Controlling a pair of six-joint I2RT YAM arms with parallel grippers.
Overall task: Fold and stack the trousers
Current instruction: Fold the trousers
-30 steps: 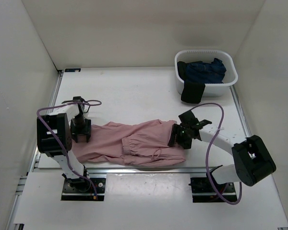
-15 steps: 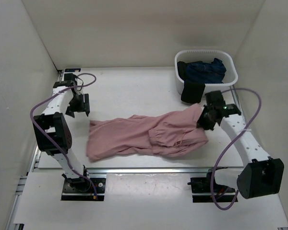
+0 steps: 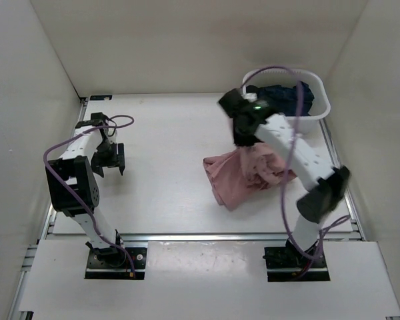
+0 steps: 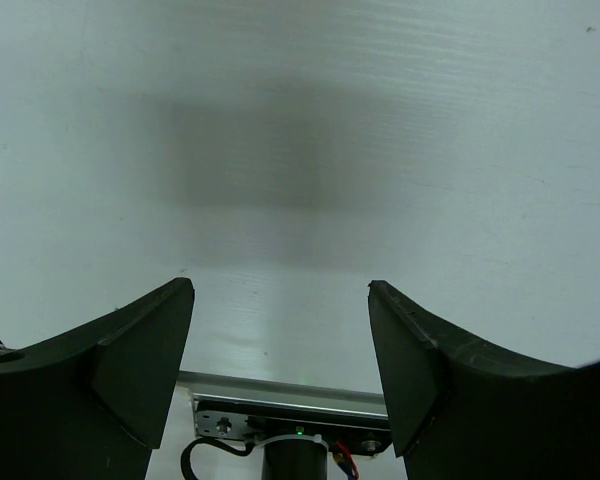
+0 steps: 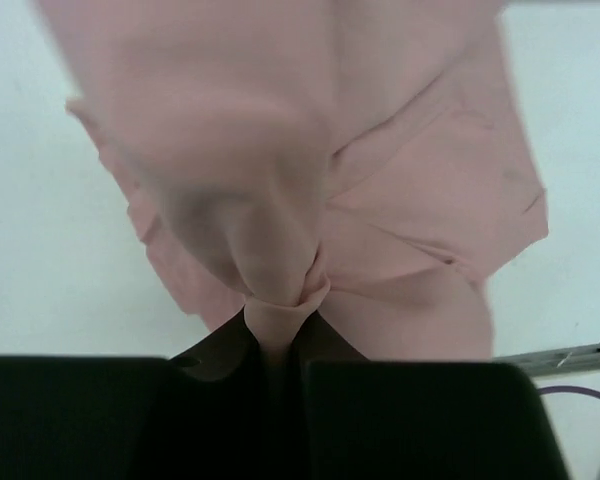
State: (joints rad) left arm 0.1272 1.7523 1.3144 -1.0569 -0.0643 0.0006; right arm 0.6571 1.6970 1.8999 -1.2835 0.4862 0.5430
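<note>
Pink trousers (image 3: 237,177) hang bunched from the high right pincer (image 3: 244,139).

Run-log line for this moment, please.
left claw: open, empty | right claw: shut on trousers, one end raised, rest bunched on table | fold: not done

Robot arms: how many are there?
2. The left arm stands near the table's left edge, its left tool open and empty. The right arm leans over the right side, its right tool shut on the pink trousers. None seems hidden.
</note>
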